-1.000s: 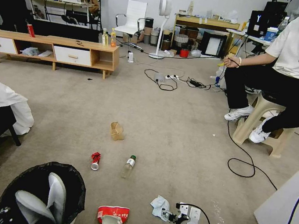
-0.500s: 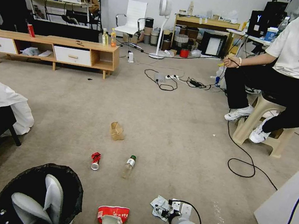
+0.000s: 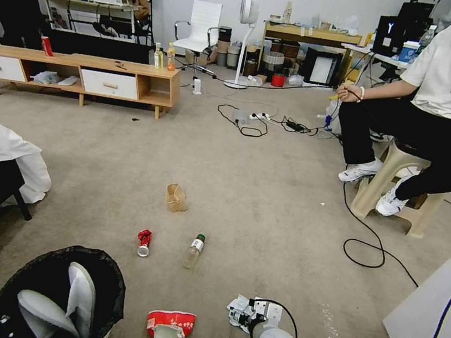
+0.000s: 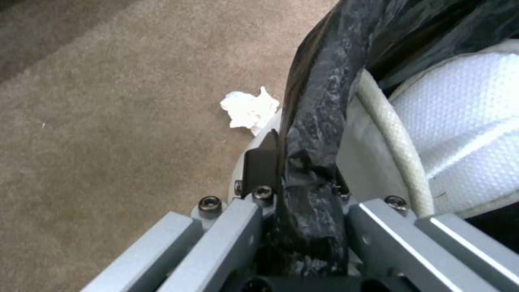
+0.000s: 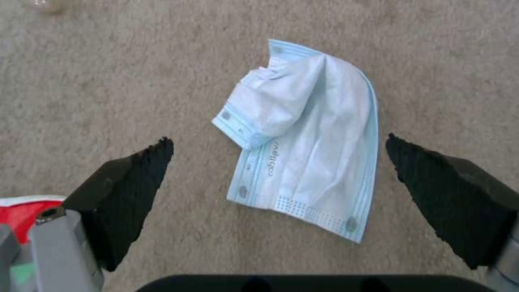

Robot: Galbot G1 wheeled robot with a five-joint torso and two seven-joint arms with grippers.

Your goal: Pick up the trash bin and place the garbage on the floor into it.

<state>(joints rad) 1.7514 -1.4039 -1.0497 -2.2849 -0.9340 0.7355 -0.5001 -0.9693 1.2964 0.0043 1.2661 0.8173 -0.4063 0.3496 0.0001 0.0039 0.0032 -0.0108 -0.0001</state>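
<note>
My right gripper (image 3: 242,318) has slid left since a second ago and now hangs over the crumpled pale-blue face mask (image 5: 305,150), low and right of centre in the head view. Its black fingers (image 5: 132,190) stand spread, one on each side of the mask, apart from it. The mask's long axis runs up the wrist frame. My left gripper (image 4: 294,190) is clamped on the trash bin (image 3: 59,294) rim, lower left. Open carpet (image 3: 266,197) surrounds the mask; a red-and-white wrapper (image 3: 170,326) lies near.
</note>
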